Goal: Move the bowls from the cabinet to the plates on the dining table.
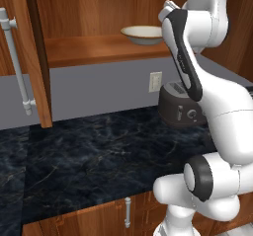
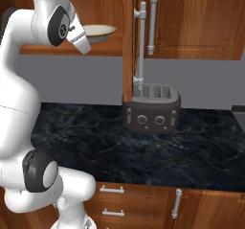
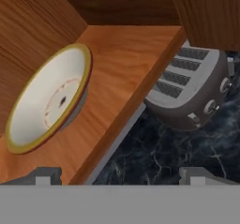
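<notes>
The cream bowl (image 3: 49, 103) is shallow and round, glossy like ceramic, with a tan rim and a faint reddish ring around a small dark mark at its centre. It sits on the smooth, grained wooden shelf (image 3: 126, 59) of the open cabinet (image 1: 89, 8), at about 9 o'clock in the hand view. In the left base view the bowl (image 1: 143, 34) is partly covered on its right side by the white arm; in the right base view, at roughly 11 o'clock, the arm hides its left edge (image 2: 99, 31).

The claw (image 3: 119, 177) is spread wide, holding nothing; only the two grey tips show at the bottom of the hand view, one below the bowl and one over the desk, both clear of the bowl.

Below the shelf, the desk (image 1: 89, 151) has a black marble top with pale veins. On it stands a dark, rounded four-slot toaster (image 2: 151, 108) with round knobs on its front; the arm cuts off part of it in the left base view. The open cabinet door (image 1: 37, 57) carries a long silver bar handle (image 1: 17, 67), its top end in view.
</notes>
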Tool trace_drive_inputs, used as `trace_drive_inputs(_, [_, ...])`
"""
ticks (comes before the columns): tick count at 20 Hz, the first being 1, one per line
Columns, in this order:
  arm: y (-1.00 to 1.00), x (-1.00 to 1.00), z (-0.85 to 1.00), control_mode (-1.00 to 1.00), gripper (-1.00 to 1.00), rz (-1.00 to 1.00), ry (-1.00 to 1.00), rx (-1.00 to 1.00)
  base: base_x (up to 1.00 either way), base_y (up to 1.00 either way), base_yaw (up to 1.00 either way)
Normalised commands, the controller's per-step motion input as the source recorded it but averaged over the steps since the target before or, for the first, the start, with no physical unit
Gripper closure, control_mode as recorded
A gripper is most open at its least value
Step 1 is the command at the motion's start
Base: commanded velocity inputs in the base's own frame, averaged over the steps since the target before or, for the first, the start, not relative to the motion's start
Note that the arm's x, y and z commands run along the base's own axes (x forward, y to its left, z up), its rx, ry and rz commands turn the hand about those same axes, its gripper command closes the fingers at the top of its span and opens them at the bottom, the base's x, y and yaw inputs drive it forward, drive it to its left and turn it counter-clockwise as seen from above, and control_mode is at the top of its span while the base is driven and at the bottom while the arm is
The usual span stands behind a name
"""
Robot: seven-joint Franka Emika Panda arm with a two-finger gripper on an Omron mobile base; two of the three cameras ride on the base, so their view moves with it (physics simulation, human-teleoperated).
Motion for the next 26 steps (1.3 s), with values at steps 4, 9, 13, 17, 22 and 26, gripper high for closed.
trace_drive_inputs(4, [0.0, 0.22, 0.0, -1.0, -1.0, 0.07, 0.0, 0.09, 0.0, 0.0, 0.0])
trace_drive_inputs(9, [-0.07, 0.37, 0.0, -1.0, -1.0, 0.07, 0.0, 0.01, 0.0, 0.0, 0.0])
trace_drive_inputs(13, [-0.09, 0.45, 0.0, -1.0, -1.0, 0.07, 0.0, 0.0, 0.0, 0.0, 0.0])
trace_drive_inputs(17, [-0.03, 0.45, 0.0, -1.0, -1.0, 0.05, 0.0, 0.0, 0.0, 0.0, 0.0])
trace_drive_inputs(22, [0.0, 0.4, 0.0, -1.0, -1.0, 0.02, 0.05, 0.02, 0.0, 0.0, 0.0])
trace_drive_inputs(26, [0.0, 0.36, -0.14, -1.0, -1.0, 0.0, 0.04, 0.0, 0.0, 0.0, 0.0])
